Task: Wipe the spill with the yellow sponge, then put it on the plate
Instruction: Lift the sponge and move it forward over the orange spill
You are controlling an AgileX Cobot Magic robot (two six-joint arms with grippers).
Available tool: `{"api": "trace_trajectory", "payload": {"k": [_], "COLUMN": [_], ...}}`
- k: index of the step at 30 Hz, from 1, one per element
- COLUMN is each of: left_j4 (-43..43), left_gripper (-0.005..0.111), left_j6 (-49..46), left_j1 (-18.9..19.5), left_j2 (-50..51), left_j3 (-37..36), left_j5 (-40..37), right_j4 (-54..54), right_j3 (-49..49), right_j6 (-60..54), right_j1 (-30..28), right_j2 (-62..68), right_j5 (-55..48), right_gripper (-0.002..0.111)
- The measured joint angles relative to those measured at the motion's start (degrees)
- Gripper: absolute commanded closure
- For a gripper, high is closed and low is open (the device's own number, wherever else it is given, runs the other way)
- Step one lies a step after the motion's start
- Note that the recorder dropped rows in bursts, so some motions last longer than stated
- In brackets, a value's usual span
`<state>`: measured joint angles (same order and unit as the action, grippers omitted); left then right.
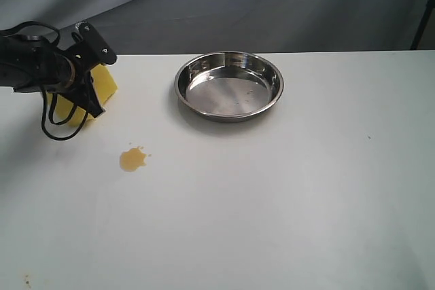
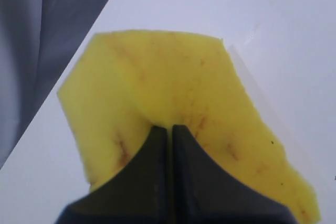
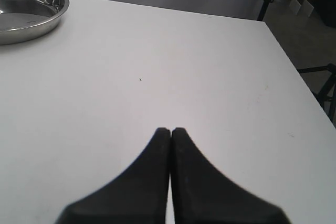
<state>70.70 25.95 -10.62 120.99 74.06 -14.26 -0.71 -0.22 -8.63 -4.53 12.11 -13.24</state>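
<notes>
- The left gripper (image 2: 170, 128) has its jaws squeezed almost together on the yellow sponge (image 2: 173, 77), whose foam dents around the tips.
- The sponge is a thick, bright, porous block streaked with brown, held tilted at the table's (image 1: 285, 195) far left.
- The spill (image 1: 132, 159), a small orange-brown blotch, lies nearby.
- The plate (image 1: 180, 89), shiny steel, sits well apart.
- The right gripper (image 3: 170, 129) is closed on nothing.

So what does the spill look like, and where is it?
On the white table, find the steel plate. Left of it and nearer the camera lies the spill: a small, flat, orange-brown blotch with ragged edges, unlike the thick yellow sponge farther back.
</notes>
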Motion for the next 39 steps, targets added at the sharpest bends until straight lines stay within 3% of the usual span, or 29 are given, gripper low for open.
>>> {"api": "trace_trajectory", "payload": {"k": [6,13,18,21,25,28,33,39], "left_j4": [0.37,-5.42,-5.40,-5.40,-9.07,-19.05,-46.19,-59.97], "left_gripper": [0.107,0.107,0.107,0.107,0.107,0.107,0.107,0.107], "left_j6": [0.00,-2.32,-9.19,-10.32,-12.66,-20.38,-41.08,-49.78], "left_j1": [0.00,-0.85,-6.25,-10.72,-13.77,-14.36,-14.36,-14.36], "left_j2": [0.34,0.34,-0.38,-0.38,-0.38,-1.52,-10.62,-16.35], "left_j3": [0.13,-0.86,-4.75,-6.60,-7.27,-7.36,-7.63,-8.28], "left_j5": [0.40,0.78,-2.53,-8.48,-14.72,-16.19,-20.17,-26.51], "right_j4": [0.00,0.00,0.00,0.00,0.00,0.00,0.00,0.00], "right_j3": [0.00,0.00,0.00,0.00,0.00,0.00,0.00,0.00], "right_j6": [0.00,0.00,0.00,0.00,0.00,0.00,0.00,0.00], "right_j1": [0.00,0.00,0.00,0.00,0.00,0.00,0.00,0.00], "right_j2": [0.00,0.00,0.00,0.00,0.00,0.00,0.00,0.00], "right_j5": [0.00,0.00,0.00,0.00,0.00,0.00,0.00,0.00], "right_gripper": [0.108,0.108,0.108,0.108,0.108,0.108,0.108,0.108]}}
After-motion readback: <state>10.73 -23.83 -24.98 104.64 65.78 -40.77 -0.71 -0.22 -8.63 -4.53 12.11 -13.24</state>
